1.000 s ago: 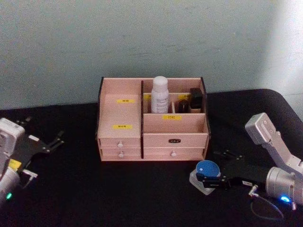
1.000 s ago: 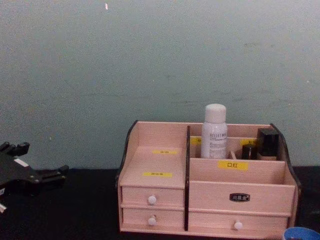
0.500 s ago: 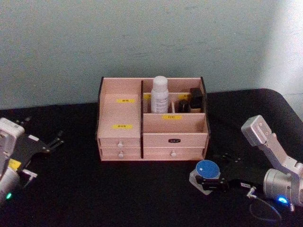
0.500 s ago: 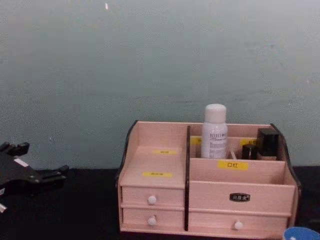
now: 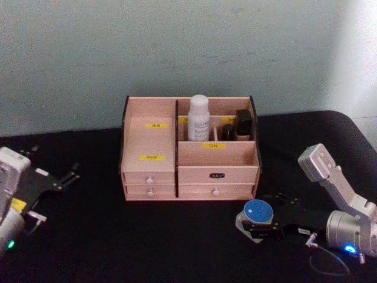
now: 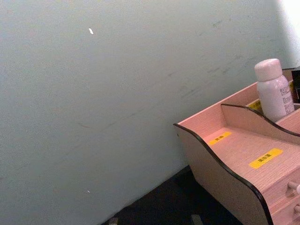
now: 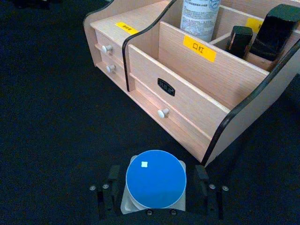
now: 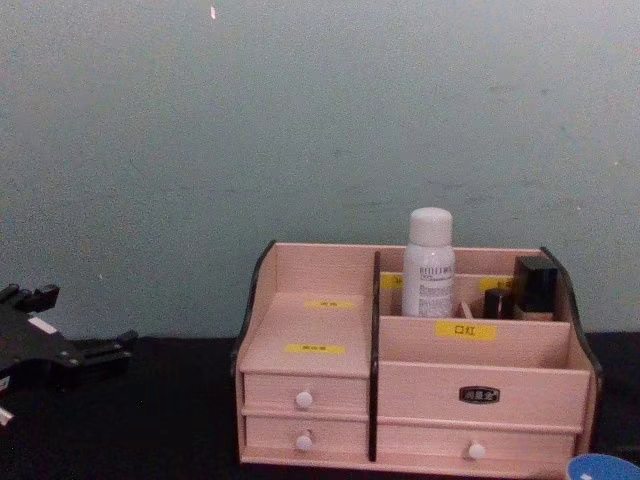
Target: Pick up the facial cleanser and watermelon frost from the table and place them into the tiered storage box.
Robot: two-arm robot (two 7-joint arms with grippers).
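The pinkish tiered storage box (image 5: 150, 141) stands mid-table against the wall, also in the chest view (image 8: 310, 325) and the left wrist view (image 6: 220, 164). The white facial cleanser (image 5: 199, 117) stands upright in its back compartment (image 8: 429, 262) (image 6: 273, 90) (image 7: 199, 14). Right of the box's front, the watermelon frost (image 5: 257, 212), a blue-lidded jar, sits on the black table. My right gripper (image 7: 157, 185) is open around it, with one finger (image 7: 114, 180) close on each side and narrow gaps. The open left gripper (image 5: 66, 177) rests at the far left.
Two small black bottles (image 5: 243, 122) (image 7: 277, 29) stand in the box's back right compartment. The front compartment in front of the yellow label (image 7: 199, 48) holds nothing. The black table (image 5: 106, 236) runs from the left arm across to the jar, and a pale wall rises behind the box.
The right arm has lowered slightly around the jar. The jar has barely moved. The left arm is still.
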